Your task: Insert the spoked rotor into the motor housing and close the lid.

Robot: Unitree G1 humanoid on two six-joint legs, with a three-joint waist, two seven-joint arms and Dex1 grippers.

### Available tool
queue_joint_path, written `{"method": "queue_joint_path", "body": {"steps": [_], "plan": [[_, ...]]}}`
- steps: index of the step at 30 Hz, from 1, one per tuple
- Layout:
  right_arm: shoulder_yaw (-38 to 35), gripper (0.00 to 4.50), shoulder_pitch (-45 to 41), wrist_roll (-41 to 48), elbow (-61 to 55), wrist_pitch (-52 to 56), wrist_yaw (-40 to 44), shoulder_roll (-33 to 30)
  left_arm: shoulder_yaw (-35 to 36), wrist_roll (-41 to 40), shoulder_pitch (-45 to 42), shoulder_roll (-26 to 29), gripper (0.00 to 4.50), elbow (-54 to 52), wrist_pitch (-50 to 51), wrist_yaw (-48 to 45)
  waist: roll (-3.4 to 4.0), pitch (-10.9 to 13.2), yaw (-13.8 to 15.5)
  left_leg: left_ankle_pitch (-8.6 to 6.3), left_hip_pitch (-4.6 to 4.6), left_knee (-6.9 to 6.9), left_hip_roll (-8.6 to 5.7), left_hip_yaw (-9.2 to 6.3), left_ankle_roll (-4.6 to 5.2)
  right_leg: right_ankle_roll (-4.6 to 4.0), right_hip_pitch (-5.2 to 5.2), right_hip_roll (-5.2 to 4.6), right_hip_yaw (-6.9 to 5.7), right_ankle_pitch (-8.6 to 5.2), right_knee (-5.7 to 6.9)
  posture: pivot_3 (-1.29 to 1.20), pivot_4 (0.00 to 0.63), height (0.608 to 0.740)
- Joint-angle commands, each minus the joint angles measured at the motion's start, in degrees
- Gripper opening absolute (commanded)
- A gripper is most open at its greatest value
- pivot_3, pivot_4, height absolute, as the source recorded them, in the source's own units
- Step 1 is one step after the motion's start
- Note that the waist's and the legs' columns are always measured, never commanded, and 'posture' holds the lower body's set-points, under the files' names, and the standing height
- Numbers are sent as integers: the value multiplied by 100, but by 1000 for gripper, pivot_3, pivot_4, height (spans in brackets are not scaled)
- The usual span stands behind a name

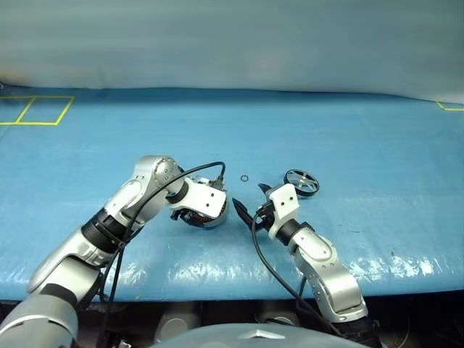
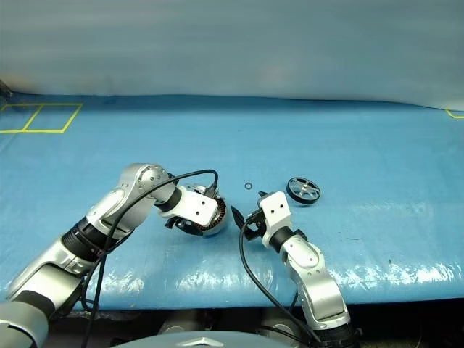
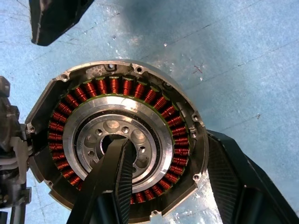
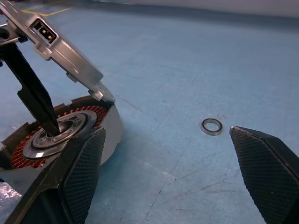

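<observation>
Head view: spoked rotor (image 1: 301, 181) lies loose on the blue worktop (image 1: 362, 145), apart from the motor housing (image 1: 206, 214), so insertion isn't done.

Left wrist: our left tool (image 3: 168, 182) clamps the housing, 1 finger in the bearing bore, 1 outside.

Right wrist: right tool (image 4: 168, 182) wide open, empty; lid (image 4: 51, 39) up. Insert and close remain.

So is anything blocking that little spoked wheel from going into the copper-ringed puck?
Yes. The left gripper grips the motor housing, with one black finger in its central hole, just where the spoked rotor must seat. The lid stands open. Between them sit the open right gripper and a small ring.
</observation>
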Motion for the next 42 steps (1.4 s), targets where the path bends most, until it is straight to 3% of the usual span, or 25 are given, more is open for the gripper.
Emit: {"method": "queue_joint_path", "body": {"steps": [1,4,10,12,20,31,36,42], "plan": [[-51,4500,15,39,-153,-158,-37,8,-62,-157,-184,-110,1974,-8,-112,46,0,0,-1,0,-1,0,0,1,0,0,-1,0,0,0,-1,0,150,740],[-83,4500,59,42,-179,-169,-63,10,-102,-186,-224,-91,1974,-6,-130,17,0,2,-7,0,-1,-6,0,0,0,0,-3,0,1,0,-3,0,150,740],[-83,4500,94,48,-192,-179,-89,6,-76,-354,-269,-53,4012,-166,-48,13,1,2,-24,0,-1,-17,2,1,-1,-4,-9,1,1,-2,-2,0,150,740],[-73,4500,82,47,-184,-175,-86,8,-73,-342,-277,-14,4473,-198,-43,63,1,3,-25,0,-1,-19,2,1,-1,-6,-10,1,1,-3,-2,0,150,740],[-104,4500,40,68,-191,-156,-79,1,70,-728,-137,130,4473,-665,51,-3,0,4,-25,1,-1,-28,3,1,-1,-9,-12,1,1,-6,-6,0,150,740],[-273,4500,153,99,-336,-54,-67,-173,657,-1600,181,784,4473,-1613,181,93,2,5,-58,1,0,-41,12,2,-2,-20,-20,6,0,-13,-5,0,150,740],[-583,4500,293,153,-553,44,-89,-408,1490,-2621,900,1039,4473,-2412,675,239,3,7,-62,0,-1,-50,17,9,-2,-24,-28,4,4,-16,-6,0,150,740],[-885,4500,257,203,-765,248,-95,-668,2835,-3563,2611,879,4473,-3264,1495,1413,7,10,-70,0,1,-54,30,19,-3,-34,-32,7,2,-21,-4,0,150,740]]}}
